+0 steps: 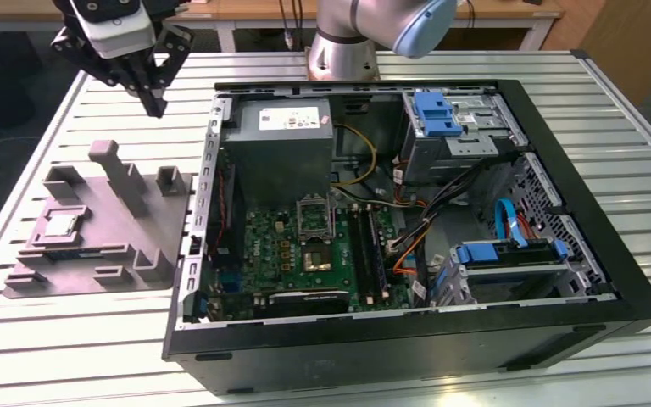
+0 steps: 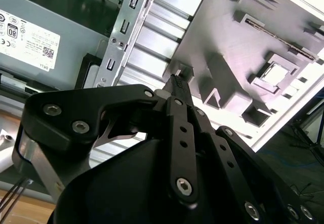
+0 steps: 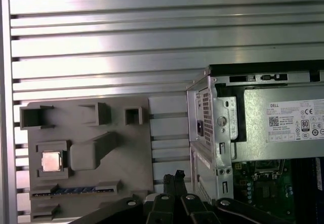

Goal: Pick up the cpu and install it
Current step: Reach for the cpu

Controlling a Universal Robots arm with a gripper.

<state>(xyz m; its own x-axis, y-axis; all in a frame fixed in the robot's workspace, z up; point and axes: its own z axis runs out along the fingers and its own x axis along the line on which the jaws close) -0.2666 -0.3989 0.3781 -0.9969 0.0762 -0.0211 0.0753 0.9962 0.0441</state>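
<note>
The cpu is a small silvery square lying flat in a recess of the grey plastic fixture, on the table at the exterior view's left. Both wrist views show the cpu in that recess. My gripper hangs well above the table beyond the fixture's far end, fingers shut and holding nothing. Its tips sit between the fixture and the computer case. On the motherboard, the socket lies bare with its silvery frame swung up.
The open black computer case fills the table's middle and right. A grey power-supply box sits at its far end, with drive cages and loose cables beside it. The arm's base stands behind. Slatted aluminium table lies all around.
</note>
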